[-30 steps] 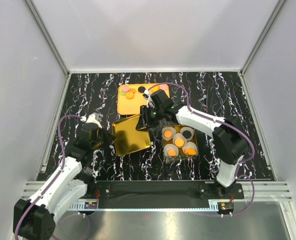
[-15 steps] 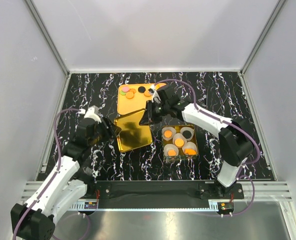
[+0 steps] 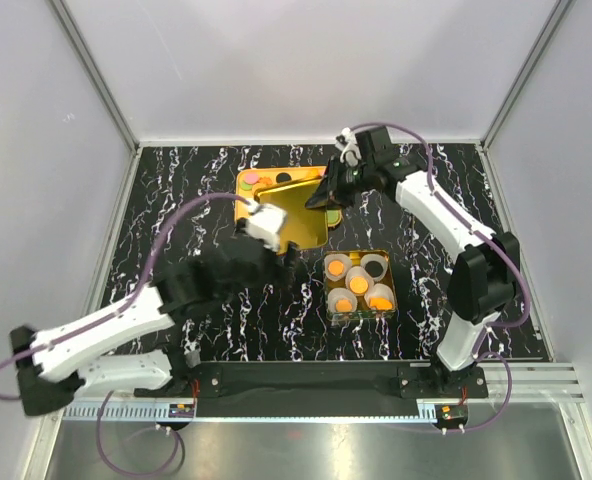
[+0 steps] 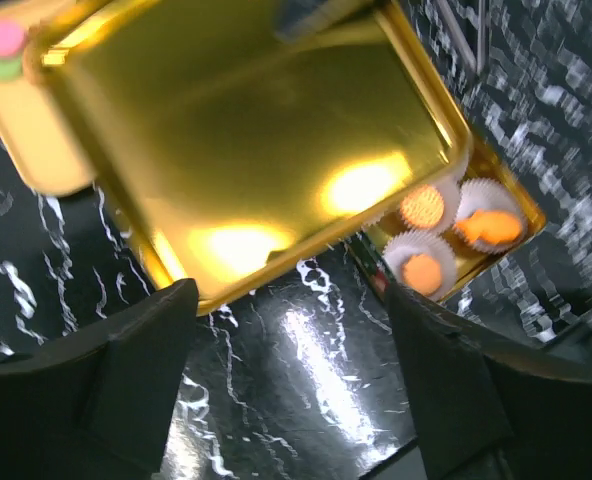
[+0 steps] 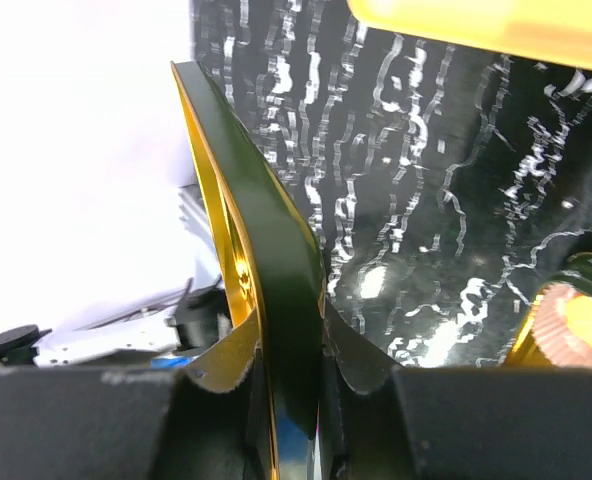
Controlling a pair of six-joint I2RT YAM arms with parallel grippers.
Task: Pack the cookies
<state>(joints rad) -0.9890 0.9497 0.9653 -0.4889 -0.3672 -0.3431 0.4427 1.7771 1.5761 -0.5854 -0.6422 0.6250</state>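
Note:
A shiny gold lid (image 3: 291, 215) hangs tilted over the orange tray (image 3: 244, 208) at the back, with my right gripper (image 3: 328, 190) shut on its far right rim. The right wrist view shows that rim (image 5: 271, 260), dark green outside, pinched between the fingers (image 5: 216, 365). Loose cookies (image 3: 252, 178) in pink, orange and black lie on the tray's far part; the lid hides the others. More orange cookies (image 3: 359, 285) sit in white paper cups inside the gold tin (image 3: 381, 256). My left gripper (image 3: 281, 262) is open below the lid's near edge, holding nothing (image 4: 291, 370).
The black marbled table (image 3: 176, 190) is walled in white on three sides. The tin stands just right of my left gripper. In the left wrist view the lid (image 4: 246, 130) fills the top, with the cups (image 4: 421, 272) at right.
My left gripper has opened, let go of the lid and swung right toward the tin. My right gripper has carried the lid back and right, over the tray.

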